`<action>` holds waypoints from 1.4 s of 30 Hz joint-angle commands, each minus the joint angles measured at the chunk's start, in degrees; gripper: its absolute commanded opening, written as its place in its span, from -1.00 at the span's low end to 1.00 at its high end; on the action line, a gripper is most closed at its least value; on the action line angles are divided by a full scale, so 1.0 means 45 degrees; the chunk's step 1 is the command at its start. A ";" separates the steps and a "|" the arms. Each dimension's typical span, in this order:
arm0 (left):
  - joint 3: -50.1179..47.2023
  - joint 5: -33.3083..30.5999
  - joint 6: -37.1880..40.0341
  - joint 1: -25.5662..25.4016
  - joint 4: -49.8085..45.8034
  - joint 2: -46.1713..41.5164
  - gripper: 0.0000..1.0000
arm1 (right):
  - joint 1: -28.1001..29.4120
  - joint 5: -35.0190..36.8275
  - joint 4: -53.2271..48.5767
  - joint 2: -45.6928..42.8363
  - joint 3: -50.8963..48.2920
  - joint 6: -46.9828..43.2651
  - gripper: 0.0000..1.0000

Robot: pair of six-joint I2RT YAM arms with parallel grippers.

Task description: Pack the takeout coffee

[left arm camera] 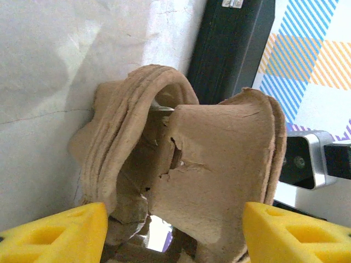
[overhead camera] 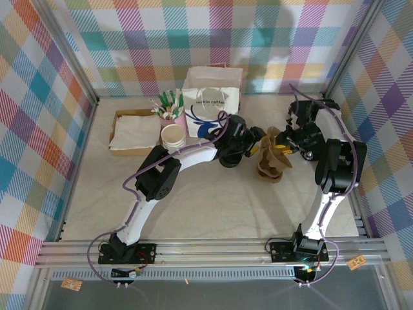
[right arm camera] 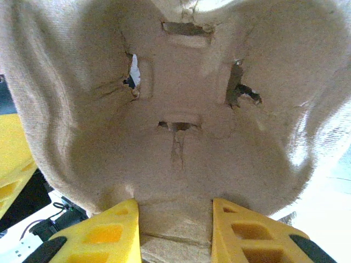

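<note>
The takeout coffee is out of view. A single brown pulp cup carrier is held up on end, right of the table's middle. My right gripper comes from the right and is shut on that carrier's rim; in the right wrist view the carrier stands over the pinching gripper. My left gripper faces it from the left. Its yellow fingers stand wide apart, the gripper open before the carrier.
A white paper bag with a blue logo stands at the back. To its left are a stack of white paper cups, a pink cup of stirrers and a cardboard tray of napkins. Checked walls enclose the table.
</note>
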 commanded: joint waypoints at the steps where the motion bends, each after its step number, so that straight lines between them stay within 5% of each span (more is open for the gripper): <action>1: -0.0162 0.0304 -0.0168 -0.0144 0.0420 -0.0697 0.31 | -0.0083 -0.0381 -0.0402 -0.0094 0.0037 -0.0214 -0.41; 42: 0.0044 0.0236 0.0033 -0.0198 0.0110 -0.0884 0.33 | -0.0081 -0.0303 -0.0478 -0.0164 -0.0112 -0.0246 -0.41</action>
